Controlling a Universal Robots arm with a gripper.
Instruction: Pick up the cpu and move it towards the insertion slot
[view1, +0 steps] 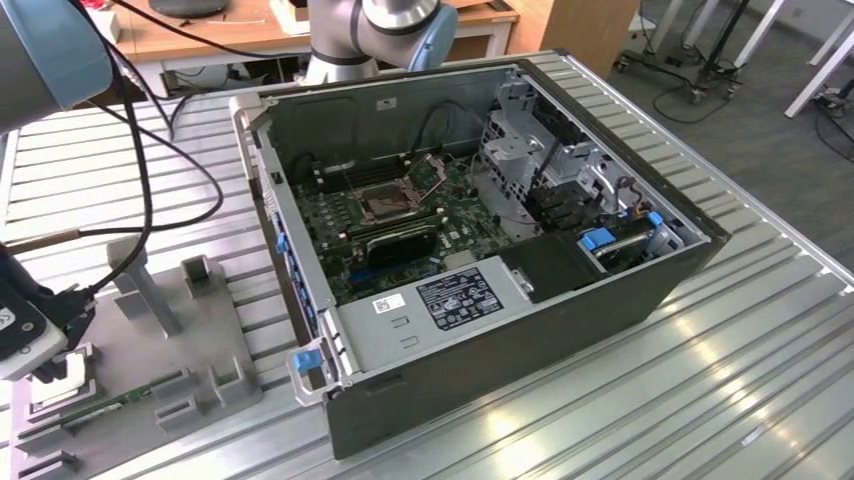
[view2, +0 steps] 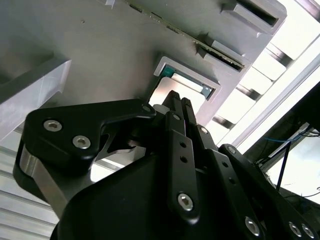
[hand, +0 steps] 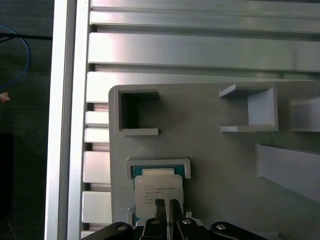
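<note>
The cpu (view1: 62, 386) lies flat in a raised holder on the grey fixture plate (view1: 147, 345), at the exterior view's far left. Its silvery top and green rim show in both wrist views (hand: 156, 189) (view2: 161, 94). My gripper (view1: 54, 362) (hand: 166, 206) (view2: 178, 101) hangs right over the chip, its two narrow fingertips slightly apart, above the chip's top. Whether they touch it I cannot tell. The insertion slot (view1: 387, 203) sits on the green board inside the open computer case, well off toward the exterior view's right of the gripper.
A long green memory stick (view1: 114, 405) lies on the plate beside the chip. Grey upright blocks (view1: 198, 272) rise from the plate. The case wall (view1: 534, 340) stands between plate and socket. Black cables (view1: 147, 170) hang over the ribbed aluminium table (view1: 747, 350).
</note>
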